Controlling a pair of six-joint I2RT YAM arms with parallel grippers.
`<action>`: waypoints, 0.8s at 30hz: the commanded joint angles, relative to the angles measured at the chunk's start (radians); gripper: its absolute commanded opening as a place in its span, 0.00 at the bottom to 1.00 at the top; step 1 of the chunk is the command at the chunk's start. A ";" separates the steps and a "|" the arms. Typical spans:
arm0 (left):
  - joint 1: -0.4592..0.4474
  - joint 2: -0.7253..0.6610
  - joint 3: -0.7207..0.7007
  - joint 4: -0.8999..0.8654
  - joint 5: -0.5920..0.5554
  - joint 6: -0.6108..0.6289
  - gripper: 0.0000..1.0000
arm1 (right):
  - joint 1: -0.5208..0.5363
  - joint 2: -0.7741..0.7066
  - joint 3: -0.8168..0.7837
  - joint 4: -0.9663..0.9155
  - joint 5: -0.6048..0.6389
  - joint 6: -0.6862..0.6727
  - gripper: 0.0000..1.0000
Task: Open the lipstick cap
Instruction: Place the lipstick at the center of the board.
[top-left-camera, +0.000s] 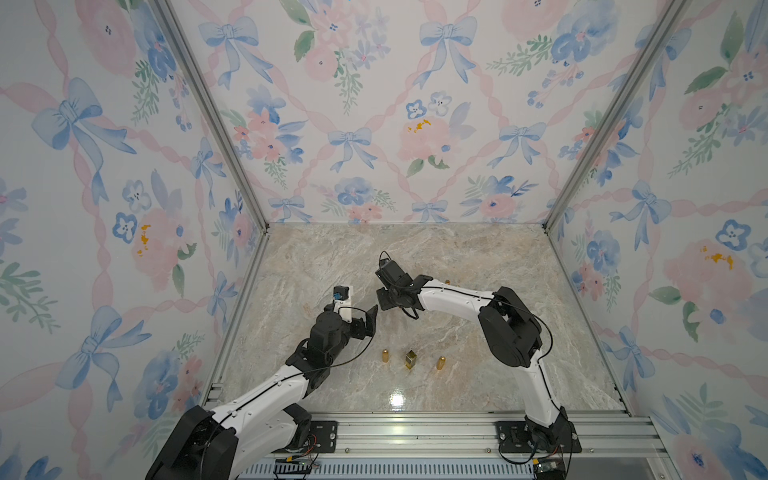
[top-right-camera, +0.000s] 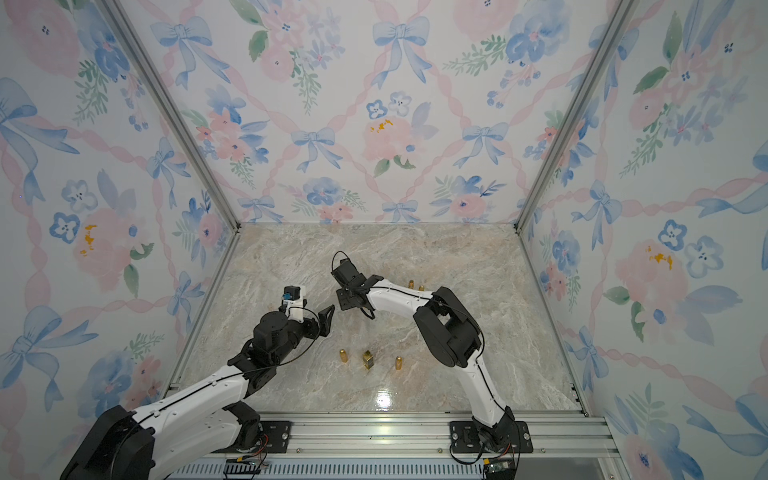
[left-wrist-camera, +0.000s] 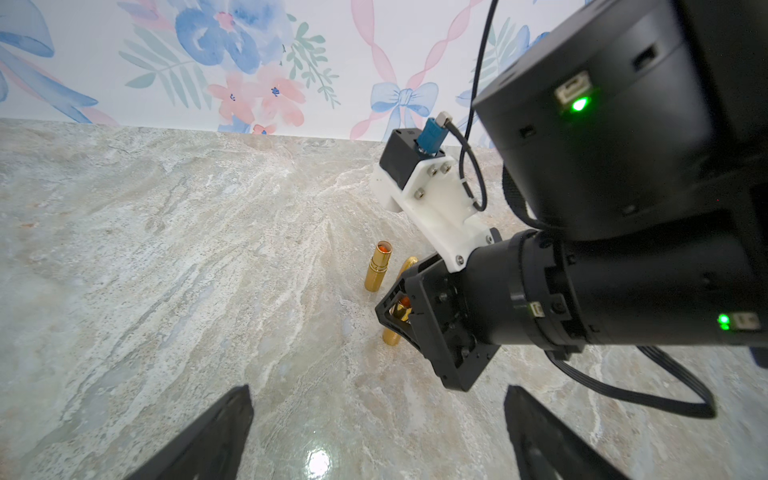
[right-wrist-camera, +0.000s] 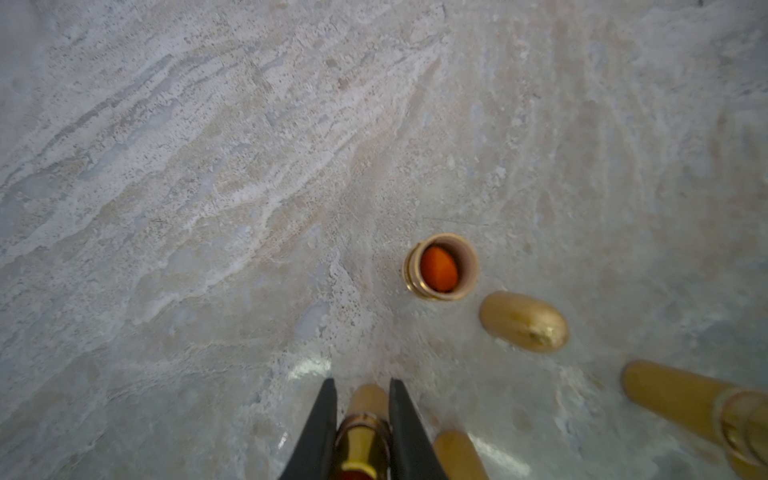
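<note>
Nearest the front rail, 3 gold pieces stand in a row on the marble table (top-left-camera: 332, 257): a bullet-shaped tube (top-left-camera: 385, 356), a square gold case (top-left-camera: 411, 359) and a second bullet-shaped tube (top-left-camera: 439, 362). All 3 are apart from both arms.

Just behind that row and to its left, the left gripper (left-wrist-camera: 378, 392) hangs above the marble. Its 2 fingers are spread wide with nothing between them. It points toward the right gripper, close to it but not touching.

A little farther back, the right gripper (right-wrist-camera: 362, 382) is clamped narrowly on the lipstick (right-wrist-camera: 360, 438), a gold tube pinched between both fingers (right-wrist-camera: 322, 432). The tube's pale gold end sticks out past the fingertips toward the table. Whether it touches the marble cannot be told. A red-orange patch shows at the tube's other end, inside the grip. The lipstick therefore sits in the right gripper, across a small gap from the spread left gripper.

A blurred gold piece (right-wrist-camera: 457, 455) sits just beside one right finger. Farther on, an uncapped lipstick (right-wrist-camera: 440, 272) stands upright, showing its orange stick. A rounded gold cap (right-wrist-camera: 523, 322) stands upright just beside it. Another gold tube (right-wrist-camera: 685, 399), blurred, is near those 2. Floral wallpaper (top-left-camera: 415, 124) with blue bows closes the back.
</note>
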 joint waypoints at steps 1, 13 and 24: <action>0.007 -0.012 -0.011 -0.002 -0.010 -0.013 0.98 | 0.017 -0.012 -0.034 0.007 0.021 -0.015 0.21; 0.010 -0.011 -0.010 -0.002 -0.005 -0.015 0.98 | 0.020 -0.025 0.005 -0.013 0.027 -0.025 0.30; 0.011 -0.015 -0.002 -0.005 0.026 0.000 0.98 | 0.017 -0.110 0.049 -0.129 0.027 -0.025 0.47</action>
